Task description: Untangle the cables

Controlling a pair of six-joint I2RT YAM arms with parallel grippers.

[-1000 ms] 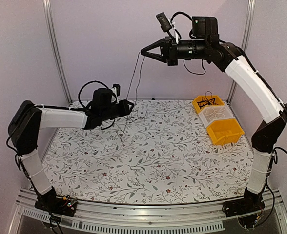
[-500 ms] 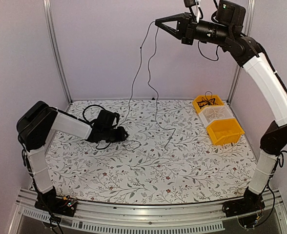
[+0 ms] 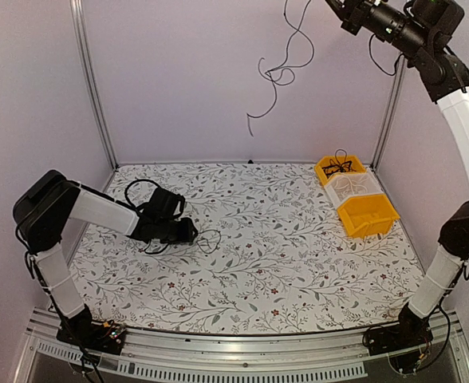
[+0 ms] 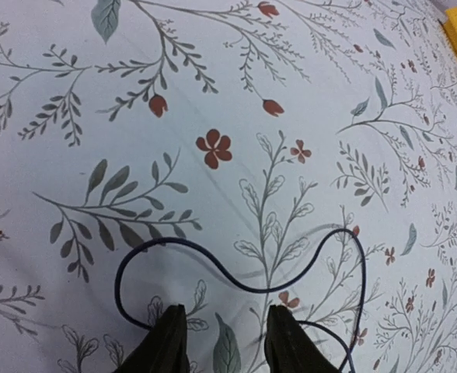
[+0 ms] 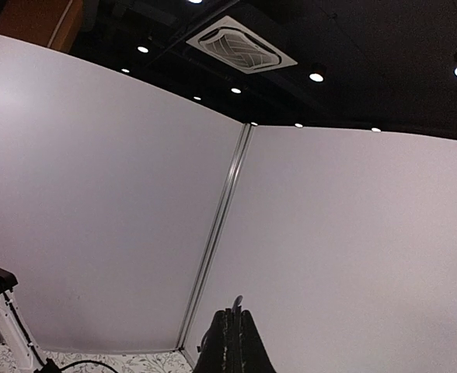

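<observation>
Right arm stands higher than a moment ago, wrist up at the top edge of the overhead view. The hanging cable [image 3: 278, 76], whose tip trailed on the table [image 3: 282, 271] before, now swings wholly in the air against the back wall [image 3: 179, 80]. Left arm has come down and sits low on the left of the table.

Count: two arms, three bins, two loose cables, one tangle.

Right gripper [image 5: 232, 322]: fingers pressed together, with a thin dark sliver at the tips. The hanging cable runs up out of the overhead view right beside it, so it is pinched there.

Left gripper [image 4: 227, 338]: fingers spread, tips down near the table, pinching nothing. Second cable [image 4: 244, 286] lies flat on the table in a wavy loop just ahead of the tips. One part curls back past the right finger.

Bins stand in a touching row at the far right: far yellow bin [image 3: 324, 169], clear bin [image 3: 354, 191], near yellow bin [image 3: 370, 219]. Far yellow bin holds a tangle [image 3: 340, 167] of thin black cables; the strands are too small to count.
</observation>
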